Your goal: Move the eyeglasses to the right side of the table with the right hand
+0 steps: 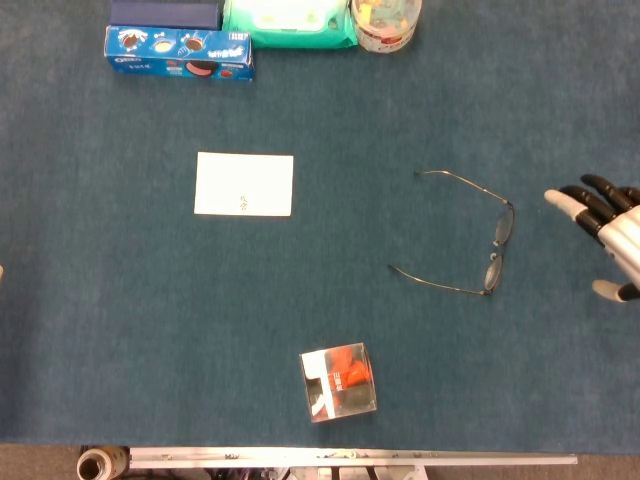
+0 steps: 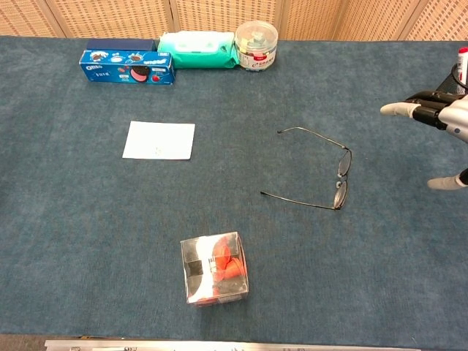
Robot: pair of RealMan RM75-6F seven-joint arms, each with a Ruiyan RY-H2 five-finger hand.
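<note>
The thin metal-framed eyeglasses (image 1: pixel 501 226) lie on the blue cloth table (image 1: pixel 150 320), right of centre, with both temple arms unfolded and pointing left. In the chest view the eyeglasses (image 2: pixel 342 164) sit alone, touched by nothing. My right hand (image 1: pixel 604 236) reaches in from the right edge, a short gap to the right of the lenses. Its fingers are spread and it holds nothing. The chest view shows the right hand (image 2: pixel 437 121) above the cloth, fingers pointing left, thumb hanging lower. Only a pale sliver at the left edge of the head view hints at the left hand.
Along the far edge stand an Oreo box (image 1: pixel 180 52), a green wipes pack (image 1: pixel 288 22) and a round plastic tub (image 1: pixel 386 22). A white card (image 1: pixel 245 184) lies left of centre. A clear box with red contents (image 1: pixel 339 382) sits near the front edge.
</note>
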